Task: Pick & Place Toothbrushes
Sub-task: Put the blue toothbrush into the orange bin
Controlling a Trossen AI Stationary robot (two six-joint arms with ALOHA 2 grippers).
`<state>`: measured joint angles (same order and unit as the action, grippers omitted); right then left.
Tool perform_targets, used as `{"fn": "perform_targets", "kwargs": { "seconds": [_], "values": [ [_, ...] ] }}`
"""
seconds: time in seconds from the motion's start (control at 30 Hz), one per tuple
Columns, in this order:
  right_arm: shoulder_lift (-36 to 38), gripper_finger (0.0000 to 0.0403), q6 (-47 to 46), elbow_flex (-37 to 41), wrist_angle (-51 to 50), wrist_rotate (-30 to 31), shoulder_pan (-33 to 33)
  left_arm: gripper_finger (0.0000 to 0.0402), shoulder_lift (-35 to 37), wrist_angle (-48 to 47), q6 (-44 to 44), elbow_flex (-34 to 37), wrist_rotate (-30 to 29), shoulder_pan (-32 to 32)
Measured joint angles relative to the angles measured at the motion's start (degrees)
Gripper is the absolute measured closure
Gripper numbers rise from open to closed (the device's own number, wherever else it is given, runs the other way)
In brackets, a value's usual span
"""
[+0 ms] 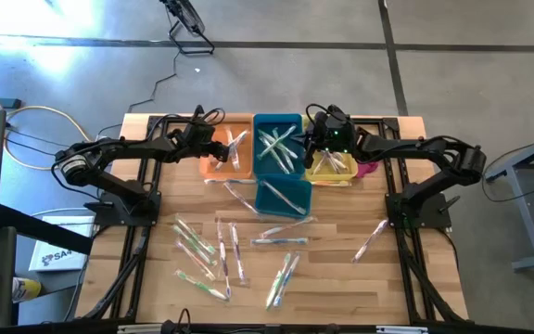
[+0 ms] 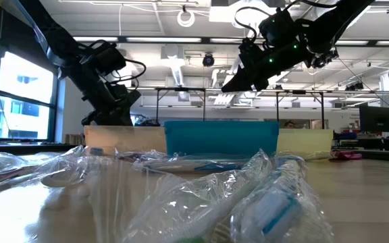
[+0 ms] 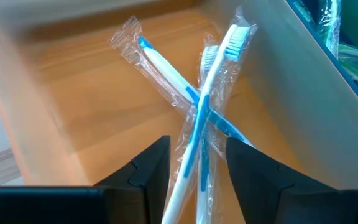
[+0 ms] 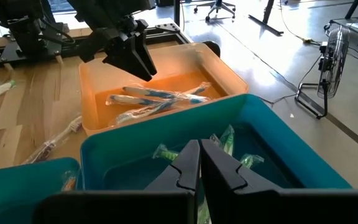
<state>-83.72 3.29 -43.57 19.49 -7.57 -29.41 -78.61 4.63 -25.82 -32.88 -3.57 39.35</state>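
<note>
Sorting roughly half done, judging by the table (image 1: 341, 278): a dozen or so wrapped toothbrushes (image 1: 197, 243) lie loose across the lower middle of the high view. Orange bin (image 1: 213, 165), teal bins (image 1: 278, 139) and yellow bin (image 1: 334, 173) at upper centre hold some each. Left gripper (image 3: 196, 163) over the orange bin, fingers parted, holding nothing. Right gripper (image 4: 200, 163) above the teal bin, pinched closed, empty.
</note>
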Motion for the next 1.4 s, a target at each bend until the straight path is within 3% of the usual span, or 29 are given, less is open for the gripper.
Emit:
{"fn": "perform_targets", "kwargs": {
  "seconds": [0.7,0.93,1.13,1.4],
  "values": [
    [0.0,0.0396,-0.1,0.0,0.0,0.0,0.2,0.0248,0.0,-0.1,0.0,0.0,0.3,0.0],
    [0.0,0.0396,-0.2,0.0,0.0,0.1,0.2,0.0247,0.8,1.9,6.5,-0.1,-0.4,0.0],
    [0.0,0.0396,-0.2,0.0,0.0,0.1,0.2,0.0247,6.0,5.2,10.2,2.0,-0.5,-0.5],
    [0.0,0.0396,-0.2,0.0,0.3,0.1,0.2,0.0247,18.9,17.7,11.5,15.4,-0.7,-4.0]
  ]
}}
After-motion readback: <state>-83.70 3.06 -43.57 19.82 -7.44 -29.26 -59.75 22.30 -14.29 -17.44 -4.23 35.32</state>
